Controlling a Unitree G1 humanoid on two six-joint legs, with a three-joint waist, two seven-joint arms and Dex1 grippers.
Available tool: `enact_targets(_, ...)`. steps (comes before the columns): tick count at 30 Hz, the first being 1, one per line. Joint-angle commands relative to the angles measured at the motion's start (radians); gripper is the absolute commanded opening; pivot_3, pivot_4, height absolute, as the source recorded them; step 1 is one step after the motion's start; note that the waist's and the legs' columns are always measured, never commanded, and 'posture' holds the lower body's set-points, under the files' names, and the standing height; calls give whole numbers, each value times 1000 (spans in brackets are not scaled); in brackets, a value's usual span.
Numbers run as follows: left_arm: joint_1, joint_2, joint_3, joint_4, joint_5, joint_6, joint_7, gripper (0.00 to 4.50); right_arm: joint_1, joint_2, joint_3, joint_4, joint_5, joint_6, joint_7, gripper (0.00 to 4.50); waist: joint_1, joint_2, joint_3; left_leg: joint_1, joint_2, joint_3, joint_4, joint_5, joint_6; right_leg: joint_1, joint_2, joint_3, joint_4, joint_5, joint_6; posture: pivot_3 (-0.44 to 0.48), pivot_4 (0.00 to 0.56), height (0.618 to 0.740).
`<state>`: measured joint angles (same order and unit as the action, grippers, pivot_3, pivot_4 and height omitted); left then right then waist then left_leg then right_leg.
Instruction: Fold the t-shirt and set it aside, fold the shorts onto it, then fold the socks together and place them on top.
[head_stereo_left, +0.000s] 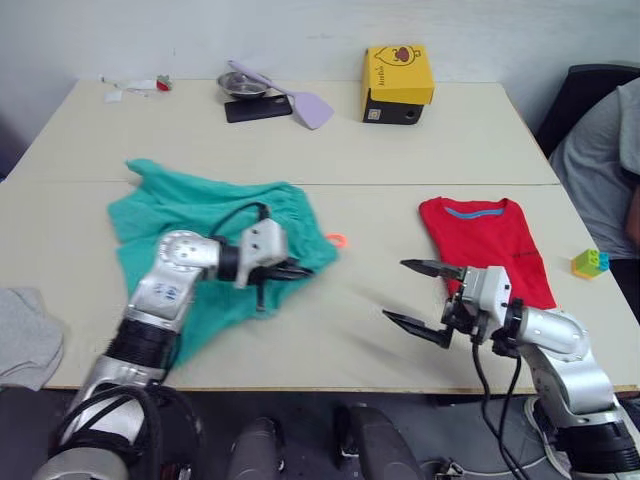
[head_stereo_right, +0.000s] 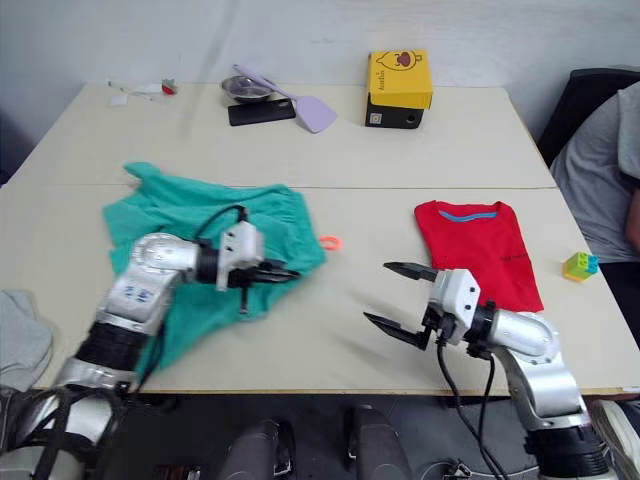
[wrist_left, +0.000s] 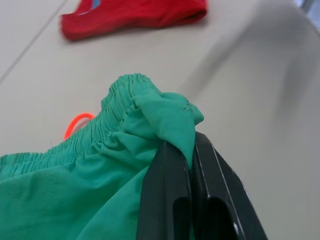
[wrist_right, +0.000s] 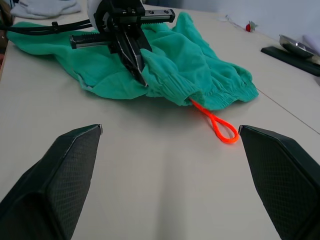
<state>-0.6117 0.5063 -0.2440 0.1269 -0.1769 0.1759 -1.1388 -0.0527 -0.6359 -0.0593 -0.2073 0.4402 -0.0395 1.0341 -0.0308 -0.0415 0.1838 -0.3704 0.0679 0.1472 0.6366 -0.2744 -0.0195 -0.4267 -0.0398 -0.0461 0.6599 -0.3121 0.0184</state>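
The left gripper (head_stereo_left: 290, 271) reaches across the shorts (head_stereo_left: 200, 225), pinching their waistband; the right gripper (head_stereo_left: 420, 297) hovers spread wide beside the folded t-shirt (head_stereo_left: 490, 240)

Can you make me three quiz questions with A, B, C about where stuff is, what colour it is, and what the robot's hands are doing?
1. Where is the folded t-shirt?
A. near the right gripper
B. under the shorts
C. beside the yellow box

2. What colour is the drawstring?
A. blue
B. orange
C. white

3. What is the left gripper doing?
A. hanging open
B. pinching the shorts
C. holding a sock

Answers:
1 A, the red shirt lies on the table just beyond the open right gripper.
2 B, an orange loop pokes out of the waistband.
3 B, its black fingers are closed on green fabric.
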Motion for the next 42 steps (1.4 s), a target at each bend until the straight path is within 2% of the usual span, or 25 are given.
enact_targets(1, 6, -24, -41, -60, -21, 63, -28, 24, 16, -27, -47, -53, 32, 11, 9, 4500, -1, 0, 0, 0, 0, 0, 0, 0, -1, 0, 1, 0, 0, 0, 0, 0, 150, 740)
enact_targets(2, 16, -33, -45, -72, -33, 91, -30, 24, 19, -29, -49, -57, 32, 13, 8, 4500, -1, 0, 0, 1, 1, 0, 0, 1, -1, 0, 1, 0, 1, 0, 0, 0, 150, 740)
enact_targets(6, 75, -14, 10, -179, -113, 202, -19, 946, 16, -47, -37, -72, 19, 32, 23, 4500, -1, 0, 0, 1, 2, -1, 0, 2, -3, 0, 2, 0, 1, 0, 0, 0, 150, 740)
enact_targets(11, 206, 173, 202, -360, -295, 363, -83, 2521, -73, -67, 33, -24, -48, 48, 52, 4500, -11, 1, 1, 1, 4, -1, 0, 2, -3, 0, 2, 0, 1, 0, 0, 0, 150, 740)
enact_targets(14, 307, 251, 318, -423, -346, 340, -93, 3499, -127, -69, 81, 2, -78, 34, 93, 4500, -10, 2, 1, 1, 3, -3, 0, 2, -4, 0, 2, 0, 1, -1, -1, 0, 150, 740)
enact_targets(17, 481, 334, 386, -468, -276, 236, -103, 4427, -178, -69, 143, 44, -111, -7, 160, 4500, -8, 2, 1, 1, 3, -3, -1, 2, -3, 0, 1, 0, 0, -1, -2, 0, 150, 740)
enact_targets(20, 683, 364, 455, -506, -188, 126, -58, 4427, -263, -42, 216, 152, -198, -84, 180, 4500, -13, 2, 1, 0, 2, -1, -2, 0, -1, 0, 0, 0, -1, -2, -2, 0, 150, 740)
enact_targets(23, 810, 344, 506, -526, -131, 55, 15, 4427, -336, -9, 264, 261, -260, -152, 186, 4500, -12, 2, 2, 0, 1, -1, -1, -3, 4, 0, -2, -1, -1, -2, -2, 0, 150, 740)
enact_targets(26, 879, 304, 505, -527, -67, 6, 107, 4427, -389, 30, 296, 352, -303, -213, 180, 4500, -3, 2, 2, 0, 1, -2, -1, -3, 6, 0, -3, -1, -1, -2, -3, 0, 150, 740)
enact_targets(30, 907, 256, 473, -535, -11, 2, 203, 4427, -435, 65, 332, 454, -358, -286, 173, 4500, 0, 2, 2, 0, 0, -2, -1, -4, 7, 0, -3, -1, -1, -2, -3, 0, 150, 740)
enact_targets(31, 914, 257, 468, -539, -2, 2, 210, 4478, -443, 73, 339, 476, -371, -302, 166, 4100, 0, 2, 2, 0, 0, -2, -1, -4, 7, 0, -3, -1, -1, -2, -3, 0, 150, 740)
enact_targets(32, 923, 263, 463, -541, 6, 2, 211, 4478, -450, 82, 343, 496, -383, -311, 156, 3882, -1, 2, 2, 0, 0, -2, -1, -4, 7, 0, -3, -1, -1, -2, -3, 0, 150, 740)
enact_targets(34, 940, 270, 463, -537, 20, -19, 214, 4086, -465, 93, 352, 535, -414, -339, 139, 3155, -1, 3, 1, 1, 1, -2, -1, -4, 7, 0, -3, -1, -1, -2, -3, 0, 150, 740)
enact_targets(40, 942, 295, 492, -477, 25, -53, 214, 2238, -496, 107, 356, 594, -439, -379, 113, 1025, -5, 3, 1, 2, 1, -2, -2, -3, 7, 1, -3, -2, -1, -1, -5, 0, 150, 740)
enact_targets(42, 933, 310, 490, -456, 4, -61, 191, 1617, -490, 97, 355, 577, -414, -362, 143, 312, -5, 3, 1, 2, 1, -2, -2, -3, 7, 1, -3, -2, -1, -1, -5, 0, 150, 740)
